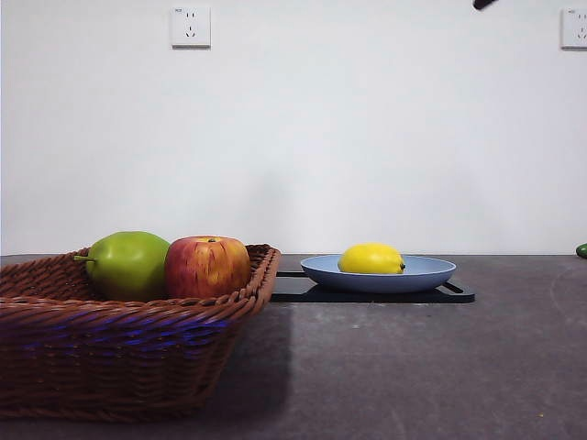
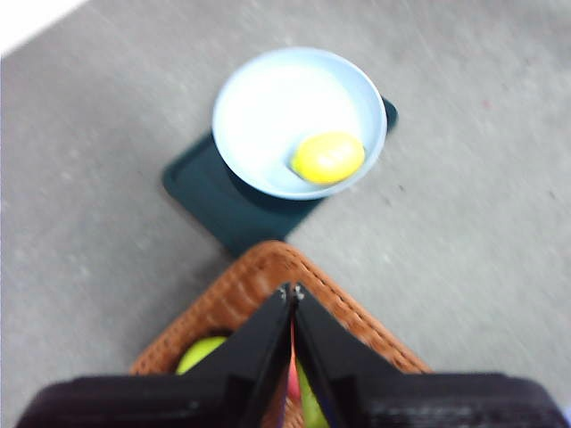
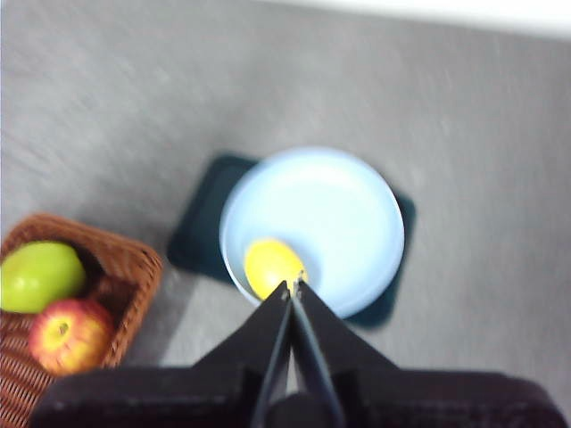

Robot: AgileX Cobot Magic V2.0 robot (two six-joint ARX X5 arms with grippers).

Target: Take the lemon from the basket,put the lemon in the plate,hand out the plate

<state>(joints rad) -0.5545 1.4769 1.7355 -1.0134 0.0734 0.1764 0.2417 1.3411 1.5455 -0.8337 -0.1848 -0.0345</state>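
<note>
The yellow lemon (image 1: 371,258) lies in the light-blue plate (image 1: 431,272), which rests on a flat black tray. The brown wicker basket (image 1: 110,357) stands at the near left with a green fruit and a red-yellow apple in it. My left gripper (image 2: 292,292) is shut and empty, high above the basket's corner (image 2: 268,267), with the plate (image 2: 268,107) and lemon (image 2: 327,157) beyond it. My right gripper (image 3: 291,289) is shut and empty, high above the plate (image 3: 339,214), its tip over the lemon (image 3: 270,264).
The black tray (image 1: 303,289) sticks out under the plate. The green fruit (image 1: 128,264) and apple (image 1: 207,266) fill the basket's far corner. A small green object (image 1: 581,250) sits at the right edge. A black arm tip (image 1: 483,4) shows at the top.
</note>
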